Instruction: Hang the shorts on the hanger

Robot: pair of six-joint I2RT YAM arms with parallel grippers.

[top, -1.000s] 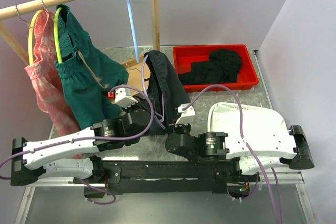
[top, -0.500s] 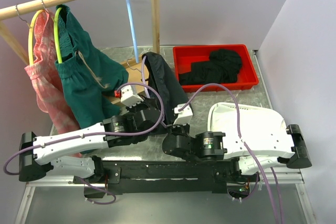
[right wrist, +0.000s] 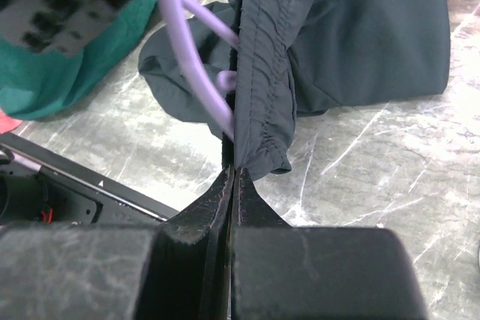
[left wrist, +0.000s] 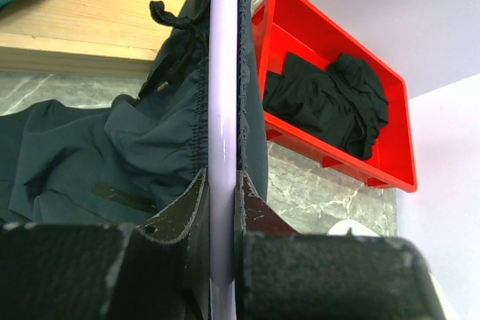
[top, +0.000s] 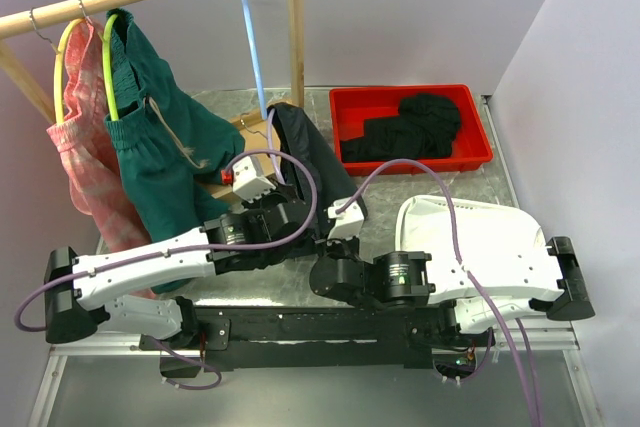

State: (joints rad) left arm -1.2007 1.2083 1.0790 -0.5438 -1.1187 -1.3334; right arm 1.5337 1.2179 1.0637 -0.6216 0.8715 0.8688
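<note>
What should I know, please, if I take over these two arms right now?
Left gripper: shut on the thin lavender hanger, clamping its arm.
Right gripper: shut, apparently pinching the waistband edge of the black soft fabric shorts.
Done: the waistband is gathered along the hanger's arm; the legs lie on the marble table.
Left: check that the shorts sit securely on the hanger, then release both grips.

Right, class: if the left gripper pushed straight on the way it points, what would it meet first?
Probably the shorts, gathered along the hanger that the left gripper grips; depth unclear.
</note>
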